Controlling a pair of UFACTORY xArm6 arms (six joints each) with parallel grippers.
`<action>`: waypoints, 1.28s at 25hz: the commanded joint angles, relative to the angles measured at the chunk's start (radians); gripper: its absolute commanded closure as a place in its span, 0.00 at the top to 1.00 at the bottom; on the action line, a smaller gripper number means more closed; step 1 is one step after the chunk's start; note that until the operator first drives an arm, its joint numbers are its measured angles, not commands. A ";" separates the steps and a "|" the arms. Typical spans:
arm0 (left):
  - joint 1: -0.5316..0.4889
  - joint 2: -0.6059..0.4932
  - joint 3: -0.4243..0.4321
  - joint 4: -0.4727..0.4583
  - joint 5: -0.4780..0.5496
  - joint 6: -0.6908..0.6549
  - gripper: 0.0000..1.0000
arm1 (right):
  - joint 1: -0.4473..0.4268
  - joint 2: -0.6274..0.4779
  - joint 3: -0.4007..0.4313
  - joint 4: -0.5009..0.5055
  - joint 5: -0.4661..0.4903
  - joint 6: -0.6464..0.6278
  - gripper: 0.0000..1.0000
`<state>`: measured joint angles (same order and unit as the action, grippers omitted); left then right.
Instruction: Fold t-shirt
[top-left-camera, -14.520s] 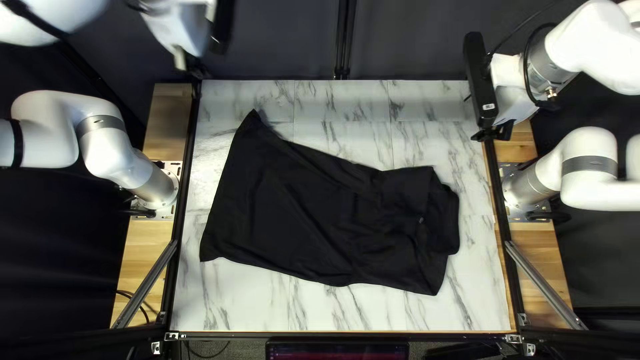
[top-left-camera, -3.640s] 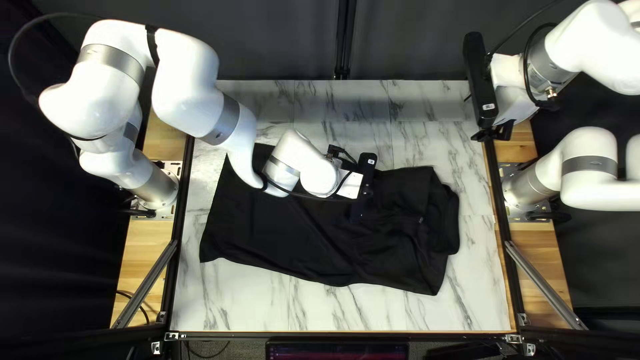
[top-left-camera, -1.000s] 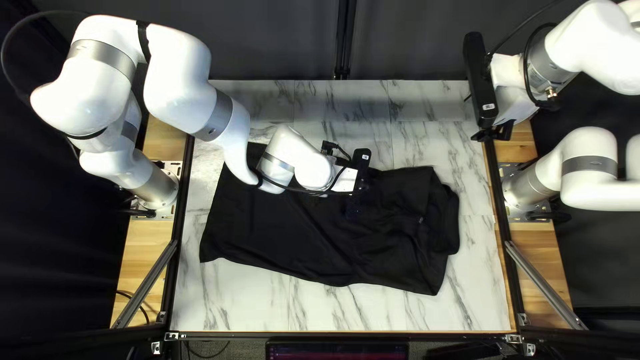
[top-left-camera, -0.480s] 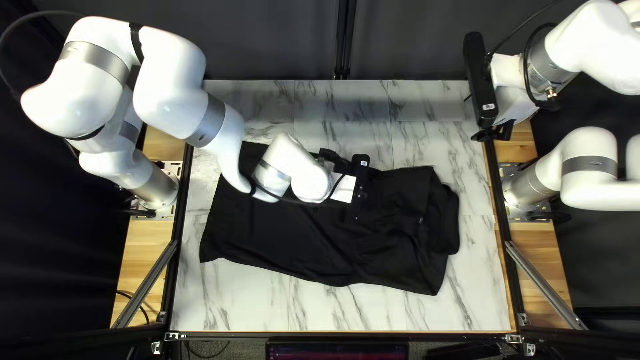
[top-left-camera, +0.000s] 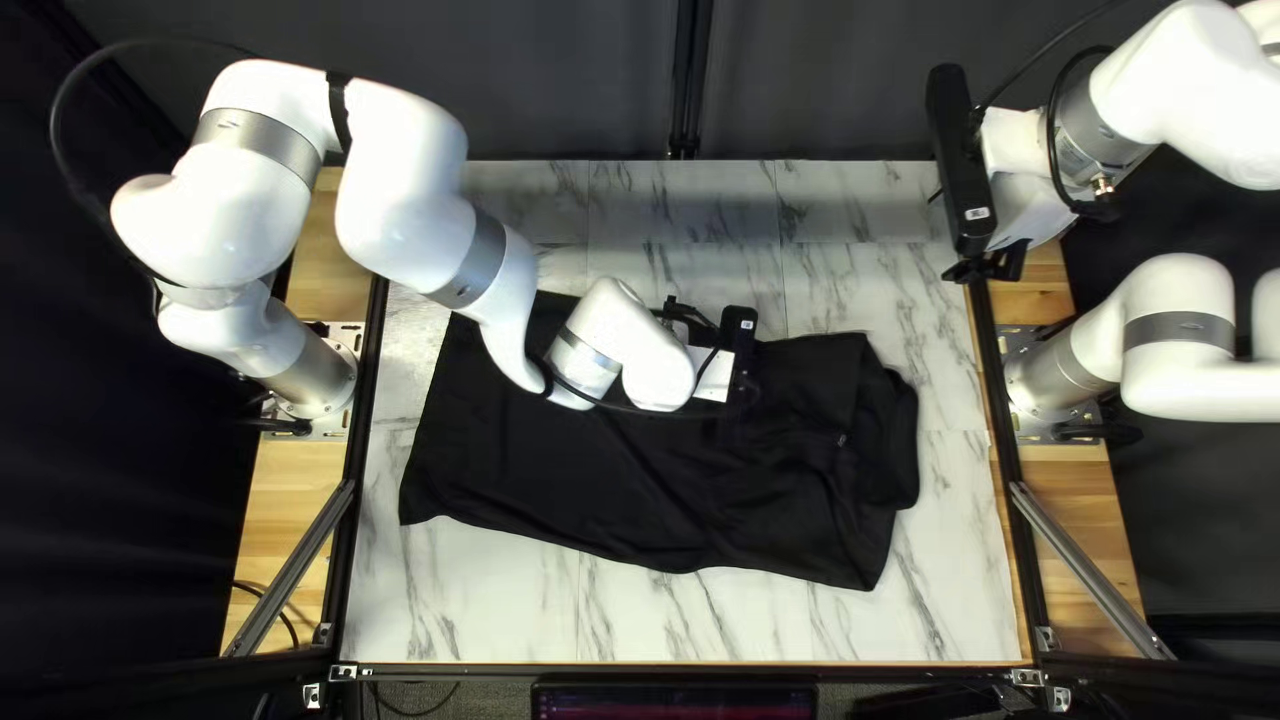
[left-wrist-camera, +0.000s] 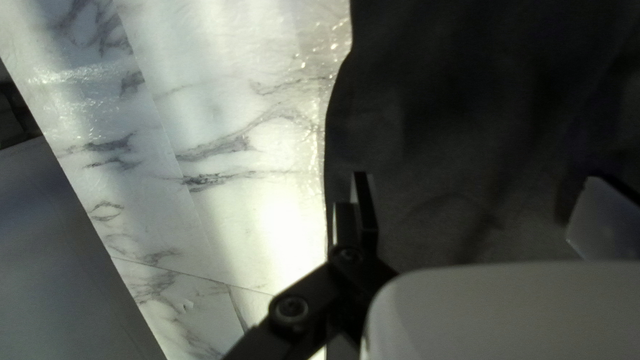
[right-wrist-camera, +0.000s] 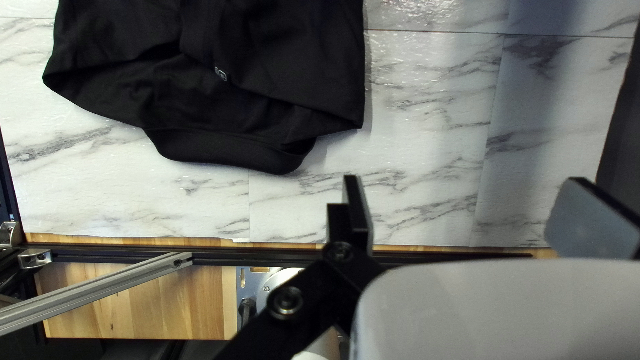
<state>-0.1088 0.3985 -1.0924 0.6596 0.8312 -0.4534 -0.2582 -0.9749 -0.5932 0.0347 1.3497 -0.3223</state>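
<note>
Near where the t-shirt meets bare tabletop, the left gripper stands open.

T-shirt is matt cloth, tabletop glossy marble-look, side boards grained wood, diagonal braces metal, arm shells smooth, glossy.

Near strip of worktop open; left arm blocks way over shirt; right arm obstructs far right corner.

No text, label, number or sign can be read.
</note>
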 commanded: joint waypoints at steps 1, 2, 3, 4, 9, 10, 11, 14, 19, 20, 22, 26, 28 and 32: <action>-0.028 -0.040 0.001 -0.004 0.058 0.000 1.00 | 0.000 0.000 0.000 0.000 0.000 0.000 1.00; -0.032 -0.042 -0.001 -0.004 0.066 0.000 1.00 | 0.000 0.000 0.000 0.000 0.000 0.000 1.00; -0.034 -0.042 -0.004 -0.005 0.074 0.000 1.00 | 0.000 0.000 0.000 0.000 0.000 0.000 1.00; -0.035 -0.040 -0.007 -0.006 0.077 0.001 1.00 | 0.000 0.000 0.000 0.000 0.000 0.000 1.00; -0.022 -0.033 -0.008 -0.015 0.066 0.010 1.00 | 0.000 0.000 0.000 0.000 0.000 0.000 1.00; -0.017 -0.033 -0.005 -0.016 0.060 0.010 1.00 | 0.000 0.000 0.000 0.000 0.000 0.000 1.00; -0.014 -0.031 -0.005 -0.018 0.057 0.010 1.00 | 0.000 0.000 0.000 0.000 0.000 0.000 1.00; -0.008 -0.024 -0.007 -0.022 0.052 0.010 1.00 | 0.000 0.000 0.000 0.000 0.000 0.000 1.00; 0.009 -0.006 -0.003 -0.019 0.033 0.000 1.00 | 0.000 0.000 0.000 0.000 0.000 0.000 1.00; 0.013 -0.002 -0.002 -0.018 0.030 -0.003 1.00 | 0.000 0.000 0.000 0.000 0.000 0.000 1.00; 0.015 -0.001 0.000 -0.018 0.030 -0.006 1.00 | 0.000 0.000 0.000 0.000 0.000 0.000 1.00; 0.016 0.000 0.003 -0.020 0.034 -0.011 1.00 | 0.000 0.000 0.000 0.000 0.000 0.000 1.00; 0.017 -0.003 0.009 -0.021 0.035 -0.016 1.00 | 0.000 0.000 0.000 0.000 0.000 0.000 1.00; 0.018 -0.005 0.012 -0.022 0.038 -0.020 1.00 | 0.000 0.000 0.000 0.000 0.000 0.000 1.00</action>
<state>-0.0918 0.3937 -1.0817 0.6385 0.8681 -0.4712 -0.2582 -0.9749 -0.5932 0.0347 1.3497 -0.3223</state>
